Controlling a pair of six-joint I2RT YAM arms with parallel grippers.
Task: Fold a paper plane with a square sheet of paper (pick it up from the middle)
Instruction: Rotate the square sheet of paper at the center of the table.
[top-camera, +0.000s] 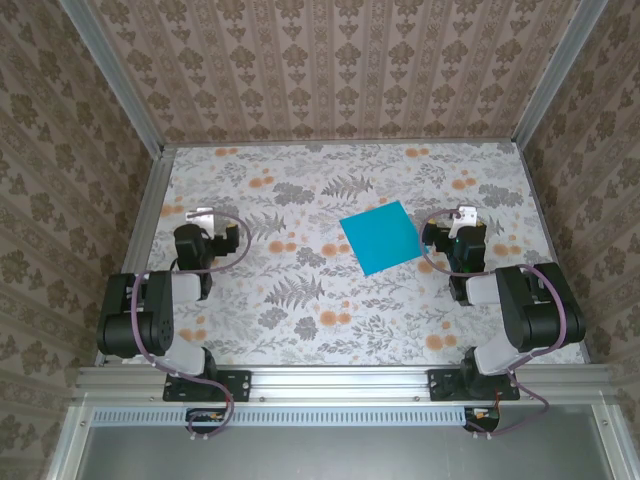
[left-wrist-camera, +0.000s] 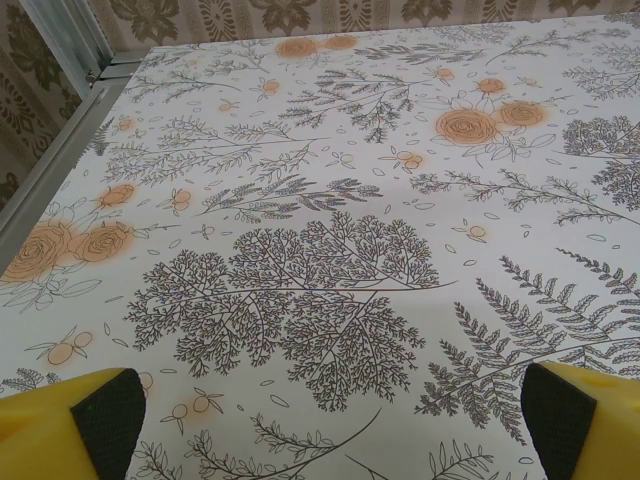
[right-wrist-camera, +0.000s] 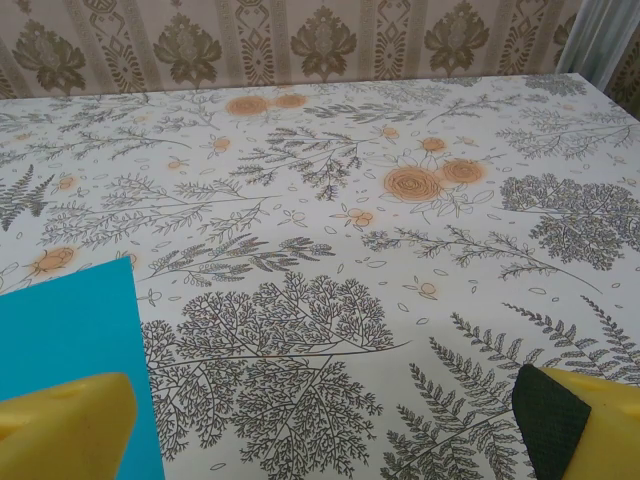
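Note:
The square sheet of paper (top-camera: 380, 237) is teal-blue and lies flat and unfolded on the flowered table, right of centre, turned slightly. My right gripper (top-camera: 463, 214) stands open just to its right, low over the table. In the right wrist view the sheet (right-wrist-camera: 70, 325) fills the lower left corner, and the left yellow finger (right-wrist-camera: 65, 430) hangs over its near edge; the gripper (right-wrist-camera: 325, 430) has nothing between its fingers. My left gripper (top-camera: 203, 213) is open at the far left, well away from the sheet. In its wrist view the gripper (left-wrist-camera: 335, 430) spans bare tablecloth.
The table (top-camera: 300, 300) carries a grey fern and orange flower print. Aluminium rails (top-camera: 150, 210) run along its left and right sides, and patterned walls close it in on three sides. The left rail (left-wrist-camera: 60, 150) lies close to the left gripper.

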